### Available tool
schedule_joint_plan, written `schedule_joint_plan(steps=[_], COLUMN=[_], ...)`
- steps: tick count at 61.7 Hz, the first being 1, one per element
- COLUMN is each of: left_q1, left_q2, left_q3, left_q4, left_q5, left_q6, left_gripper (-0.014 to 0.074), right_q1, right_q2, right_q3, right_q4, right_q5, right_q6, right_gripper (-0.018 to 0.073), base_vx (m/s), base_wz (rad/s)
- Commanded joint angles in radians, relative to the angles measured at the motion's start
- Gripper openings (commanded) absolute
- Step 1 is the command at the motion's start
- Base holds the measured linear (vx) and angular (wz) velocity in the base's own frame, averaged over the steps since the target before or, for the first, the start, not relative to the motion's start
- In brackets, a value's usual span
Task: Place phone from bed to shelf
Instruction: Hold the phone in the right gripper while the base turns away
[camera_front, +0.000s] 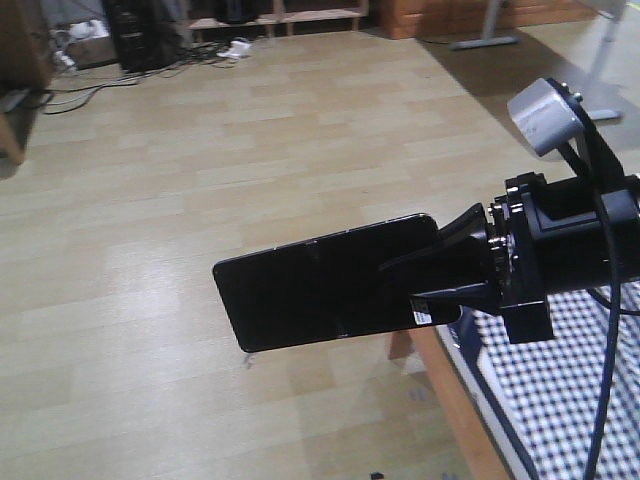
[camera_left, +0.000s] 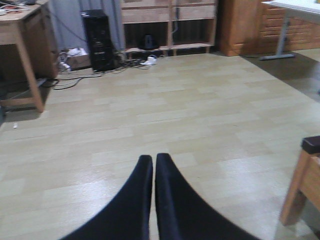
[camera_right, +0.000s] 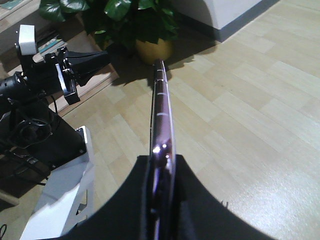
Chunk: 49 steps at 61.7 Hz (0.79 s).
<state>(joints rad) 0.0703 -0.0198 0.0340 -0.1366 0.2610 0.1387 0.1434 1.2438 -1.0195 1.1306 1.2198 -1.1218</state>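
The right end effector (camera_right: 162, 161) is clamped narrowly on the phone (camera_front: 310, 290), its two matte black wedge-shaped fingers (camera_right: 142, 200) pressing the flat faces near one short end. The phone is a thin glossy black slab with a faint crease across its middle. A small white barcode sticker (camera_front: 425, 313) sits by the gripped end. Seen edge-on from the right wrist, its rim is pinkish and shiny. It is held out level on its long edge, in the air above the pale wood-plank floor (camera_front: 250, 150), just past the corner of the bed (camera_front: 585, 390). The bed is covered in black-and-white small-check cloth over a wooden frame.

The left end effector (camera_left: 153, 159) holds nothing; its smooth dark curved fingers (camera_left: 135, 200) meet with only a thin seam between them, above the floor. Far across the room stands the shelf (camera_left: 171, 27), pale natural wood with flat boards and upright dividers, well apart from the phone.
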Motion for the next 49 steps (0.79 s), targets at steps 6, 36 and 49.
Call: schedule_joint_plan(steps=[6,36,49], left_q1=[-0.005,-0.005,-0.005], left_q2=[-0.005,-0.005,-0.005], left_q3=[0.003,0.003,0.003], left_q4=[-0.009,-0.009,-0.009], left_q5=[-0.072,-0.072,-0.072], left_q6=[-0.004,-0.004,-0.004], left_gripper=[0.0001,0.0001,0.0001], right_q1=[0.000,0.000,0.000], right_q2=[-0.025,-0.025,-0.025], right_q3=[-0.026,-0.026,-0.026], right_q4=[0.094,0.094,0.094], right_q5=[0.071,0.071,0.071], right_q6=[-0.003,-0.003,-0.003], right_gripper=[-0.0001,-0.0001,-0.0001], base_vx=[0.16,0.21,0.29], base_wz=[0.46,0.27,0.08])
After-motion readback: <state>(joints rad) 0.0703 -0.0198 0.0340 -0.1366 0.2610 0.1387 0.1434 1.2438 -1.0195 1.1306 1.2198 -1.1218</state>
